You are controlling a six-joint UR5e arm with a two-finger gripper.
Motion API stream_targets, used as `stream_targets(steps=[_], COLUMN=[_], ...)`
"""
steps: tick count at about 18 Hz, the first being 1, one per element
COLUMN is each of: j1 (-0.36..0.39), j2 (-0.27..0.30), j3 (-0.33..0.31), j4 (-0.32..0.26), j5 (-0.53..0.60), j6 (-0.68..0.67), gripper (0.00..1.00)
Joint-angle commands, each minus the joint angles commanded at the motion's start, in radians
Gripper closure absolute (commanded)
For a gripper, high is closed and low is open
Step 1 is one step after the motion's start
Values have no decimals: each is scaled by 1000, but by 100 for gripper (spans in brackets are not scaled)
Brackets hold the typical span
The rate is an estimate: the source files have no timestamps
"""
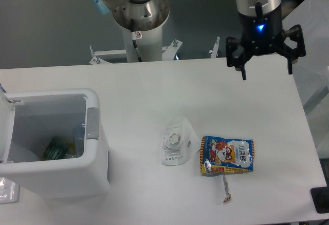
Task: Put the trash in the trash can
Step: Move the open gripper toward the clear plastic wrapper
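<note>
The hand (pixel 266 70) hangs above the far right of the white surface (pixel 154 86), fingers spread wide, holding nothing. Well apart from it lie the translucent pouch (pixel 175 145), the blue-and-orange snack packet (pixel 227 155) just beside it, and the thin stick (pixel 225 186) touching the packet's near edge. The white trash can (pixel 95 148) stands open at left, some rubbish inside
</note>
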Motion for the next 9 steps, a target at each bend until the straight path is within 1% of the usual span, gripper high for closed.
stream_targets(steps=[6, 9], j1=[-2, -3], j2=[-3, -9], j3=[-3, -32], j4=[0, 8], j5=[-6, -12], j6=[-3, -2], gripper=[0, 0])
